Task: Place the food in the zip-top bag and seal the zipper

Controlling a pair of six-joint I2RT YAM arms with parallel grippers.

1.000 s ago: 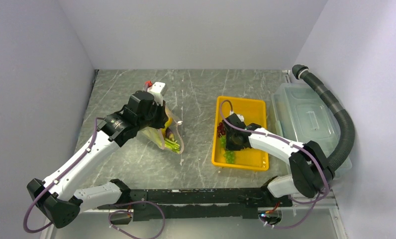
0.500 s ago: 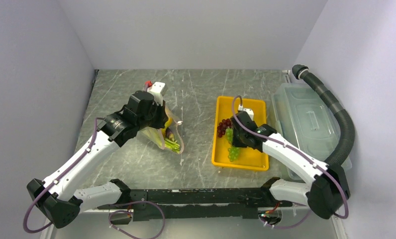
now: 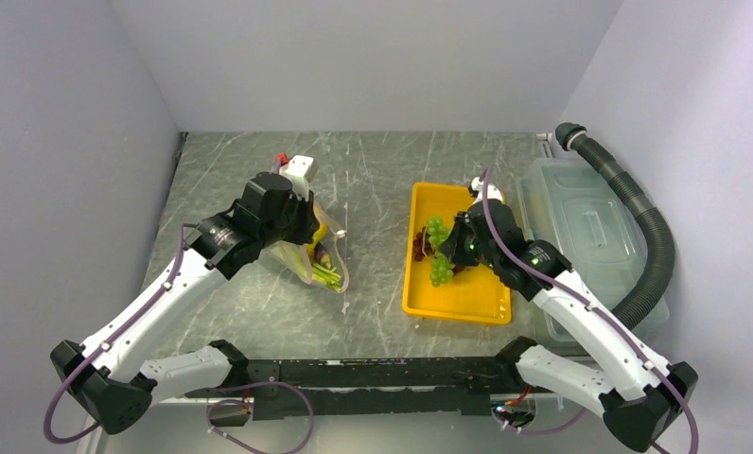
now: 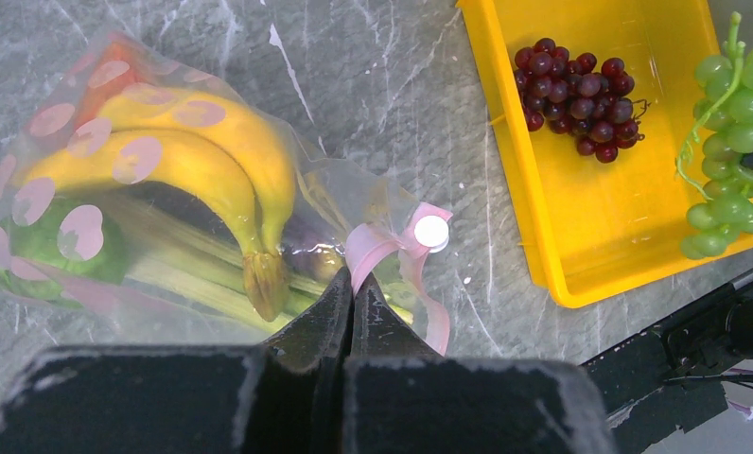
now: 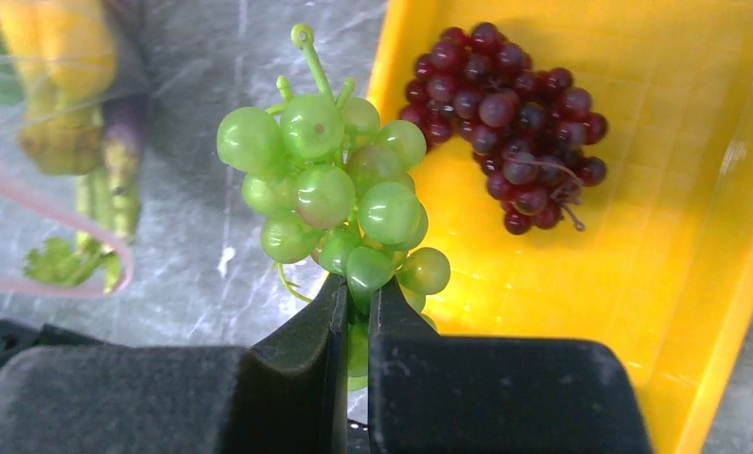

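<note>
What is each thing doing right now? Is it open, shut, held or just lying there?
Left gripper: shut on bag.
Right gripper: shut on green grapes.
Green grapes: held up off tray.
Purple grapes: lying in tray.
Bag: mouth open, bananas and celery inside.
Zipper: unsealed.
Bin: lid on.

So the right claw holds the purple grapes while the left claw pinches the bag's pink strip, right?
No: the right claw holds the green grapes; the purple grapes lie in the yellow tray, per the right wrist view. The left claw does pinch the pink strip.
</note>
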